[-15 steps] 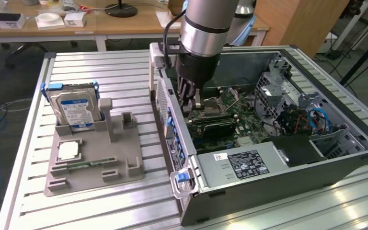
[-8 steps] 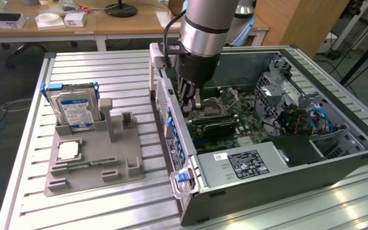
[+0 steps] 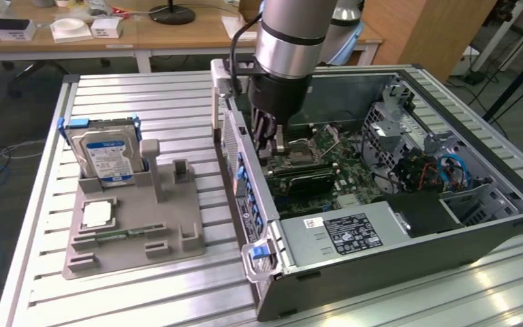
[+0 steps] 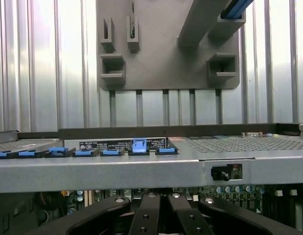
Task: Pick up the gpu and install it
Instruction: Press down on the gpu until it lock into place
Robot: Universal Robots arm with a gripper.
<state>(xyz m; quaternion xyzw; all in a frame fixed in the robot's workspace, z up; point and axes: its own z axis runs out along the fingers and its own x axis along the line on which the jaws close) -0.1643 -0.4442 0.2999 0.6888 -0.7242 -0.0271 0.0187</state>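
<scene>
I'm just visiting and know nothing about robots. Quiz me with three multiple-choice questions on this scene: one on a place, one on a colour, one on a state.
1. Where is the silver hard drive with the blue-white label?
A) upright in the grey plastic holder
B) inside the case
C) on the wooden desk

2. What colour are the plastic clips along the edge of the open black computer case?
A) red
B) blue
C) yellow

3. How is the black gripper?
A) spread wide
B) shut
C) clamped on the hard drive

Answers: A, the drive stands in the holder beside the case; B, the wrist view shows a blue row; B, its fingers meet, down inside the case.
</scene>
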